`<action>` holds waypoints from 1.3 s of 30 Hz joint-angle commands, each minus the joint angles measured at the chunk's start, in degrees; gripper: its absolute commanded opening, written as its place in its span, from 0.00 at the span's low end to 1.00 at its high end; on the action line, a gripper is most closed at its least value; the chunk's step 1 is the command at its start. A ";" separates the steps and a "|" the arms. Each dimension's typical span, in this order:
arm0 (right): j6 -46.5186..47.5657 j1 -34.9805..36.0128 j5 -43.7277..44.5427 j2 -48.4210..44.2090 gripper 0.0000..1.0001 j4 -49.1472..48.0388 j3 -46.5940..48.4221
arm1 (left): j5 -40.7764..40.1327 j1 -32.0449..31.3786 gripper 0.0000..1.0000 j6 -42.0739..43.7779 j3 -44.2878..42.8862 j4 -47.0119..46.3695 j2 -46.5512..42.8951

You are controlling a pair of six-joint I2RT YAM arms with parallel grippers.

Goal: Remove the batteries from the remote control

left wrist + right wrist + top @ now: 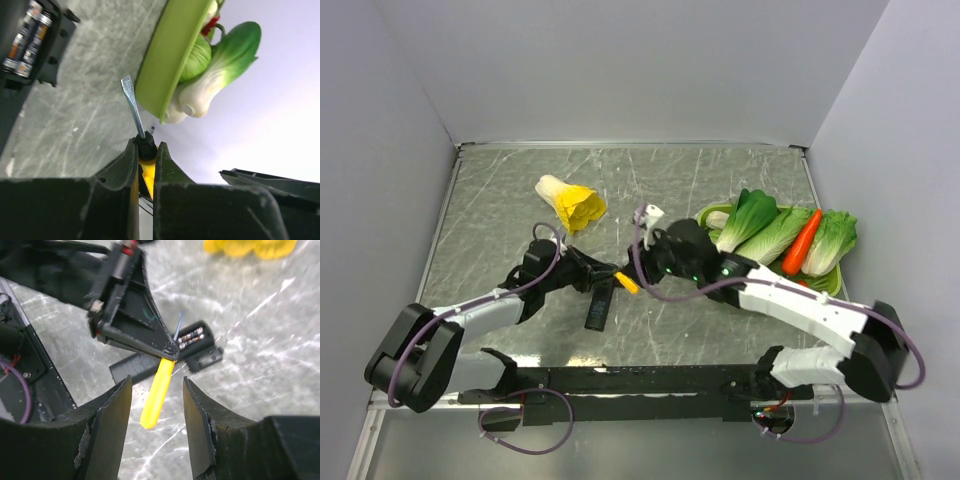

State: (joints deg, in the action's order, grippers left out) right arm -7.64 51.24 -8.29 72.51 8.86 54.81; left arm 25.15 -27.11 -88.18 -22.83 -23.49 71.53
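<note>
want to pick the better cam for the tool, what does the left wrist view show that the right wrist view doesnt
Only the left wrist: the lime-green plastic tray holding green-and-white toy bok choy. Only the right wrist: the right gripper, open either side of the tool's yellow handle, and the yellow leafy toy vegetable. Both: the left gripper shut on the yellow-handled metal-bladed screwdriver, and the two small dark cylindrical batteries sitting in the slim black plastic remote control.

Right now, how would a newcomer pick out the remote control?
Find the yellow leafy vegetable on the grey marbled table, then move toward the near edge. Beside the yellow-handled screwdriver in the left gripper lies the remote control, a slim black bar. Only it has an open compartment showing two batteries.
</note>
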 commanded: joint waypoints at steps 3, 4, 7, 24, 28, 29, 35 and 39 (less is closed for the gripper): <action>10.27 1.84 1.17 -10.71 0.58 -21.85 -12.50 | 5.61 0.75 0.01 -10.95 2.09 -11.84 0.37; 11.84 2.19 1.26 -11.42 0.60 -23.09 -13.57 | 5.70 0.83 0.01 -11.39 2.17 -11.76 0.19; 13.96 2.81 1.00 -13.53 0.63 -26.43 -16.57 | 5.35 1.01 0.01 -13.50 2.61 -12.45 -0.68; 18.80 8.78 6.27 -9.32 0.65 -36.02 -19.92 | 5.70 1.01 0.01 -18.08 3.84 -14.48 -3.23; 19.24 9.31 8.03 -7.48 0.63 -35.41 -19.39 | 5.97 1.01 0.01 -18.61 4.46 -15.10 -3.24; 19.41 9.49 8.21 -7.30 0.63 -35.75 -19.47 | 5.97 1.01 0.01 -18.61 4.46 -15.10 -3.41; 19.24 9.58 10.14 -5.89 0.59 -38.30 -20.18 | 6.06 1.01 0.01 -18.78 4.28 -15.18 -4.11; 18.54 9.58 9.70 -4.57 0.52 -38.66 -19.39 | 6.05 1.01 0.01 -18.96 4.81 -15.80 -4.47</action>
State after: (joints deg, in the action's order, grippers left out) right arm 11.42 60.47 0.75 67.09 -25.98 33.43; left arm 30.63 -26.28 -105.69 -18.44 -35.83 68.64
